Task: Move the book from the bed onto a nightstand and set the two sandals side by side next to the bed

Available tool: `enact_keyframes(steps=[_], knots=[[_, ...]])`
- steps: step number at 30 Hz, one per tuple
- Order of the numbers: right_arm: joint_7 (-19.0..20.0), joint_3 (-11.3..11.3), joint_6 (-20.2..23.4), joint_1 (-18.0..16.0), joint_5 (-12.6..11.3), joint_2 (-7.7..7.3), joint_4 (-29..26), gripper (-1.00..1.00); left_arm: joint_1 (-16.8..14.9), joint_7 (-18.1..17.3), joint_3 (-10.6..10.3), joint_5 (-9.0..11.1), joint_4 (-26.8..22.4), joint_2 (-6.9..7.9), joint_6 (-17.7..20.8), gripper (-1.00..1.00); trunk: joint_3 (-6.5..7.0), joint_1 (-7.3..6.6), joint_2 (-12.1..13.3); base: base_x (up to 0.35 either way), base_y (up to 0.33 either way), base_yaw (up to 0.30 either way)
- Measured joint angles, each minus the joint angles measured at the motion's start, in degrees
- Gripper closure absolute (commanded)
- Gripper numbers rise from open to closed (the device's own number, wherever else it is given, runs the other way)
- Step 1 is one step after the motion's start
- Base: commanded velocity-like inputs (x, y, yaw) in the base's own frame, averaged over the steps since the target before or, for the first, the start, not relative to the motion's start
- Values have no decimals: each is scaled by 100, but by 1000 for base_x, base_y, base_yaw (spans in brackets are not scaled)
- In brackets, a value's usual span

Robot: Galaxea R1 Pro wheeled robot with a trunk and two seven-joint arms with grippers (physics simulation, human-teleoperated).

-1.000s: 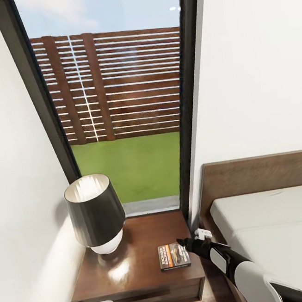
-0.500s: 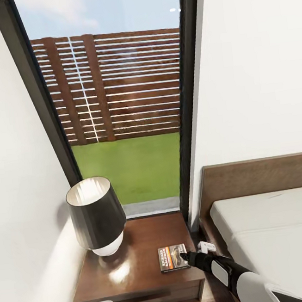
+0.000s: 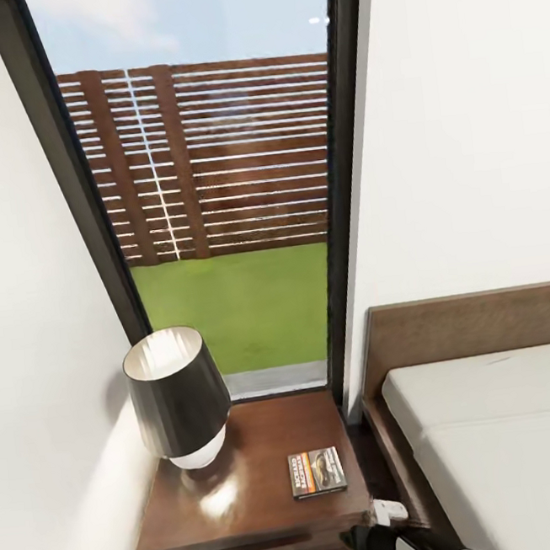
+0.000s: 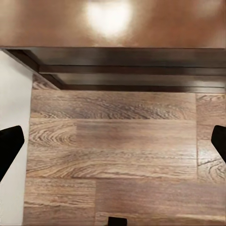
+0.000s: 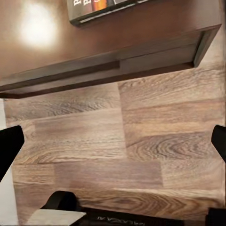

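The right gripper (image 3: 370, 538) has been drawn back off the book (image 3: 316, 472), which is left flat on the nightstand (image 3: 246, 481) by the lamp (image 3: 176, 397). Both grippers' jaws are spread wide, nothing held.

Book (image 5: 101, 9) cropped at frame edge

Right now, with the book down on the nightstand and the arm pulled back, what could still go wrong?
The book lies near the nightstand's front right corner, so a swing of the right claw, low beside that corner, might knock it off. The lamp stands on the same top; a bump to the cabinet could wobble it. The sandals aren't placed yet.
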Motion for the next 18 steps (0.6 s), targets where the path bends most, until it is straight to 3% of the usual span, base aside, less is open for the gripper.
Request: enact_keyframes(steps=[5, 18], knots=[[-170, 0, -148, 260, 174, -2, 294, -100, 208, 100, 8, 14, 11, 7, -46, -100, 89, -110, 201, 0, 0, 0], [-248, -5, -221, 989, 249, -19, 384, -100, 795, 207, 17, 36, 18, 85, -65, -100, 323, -396, 722, 0, 0, 0]])
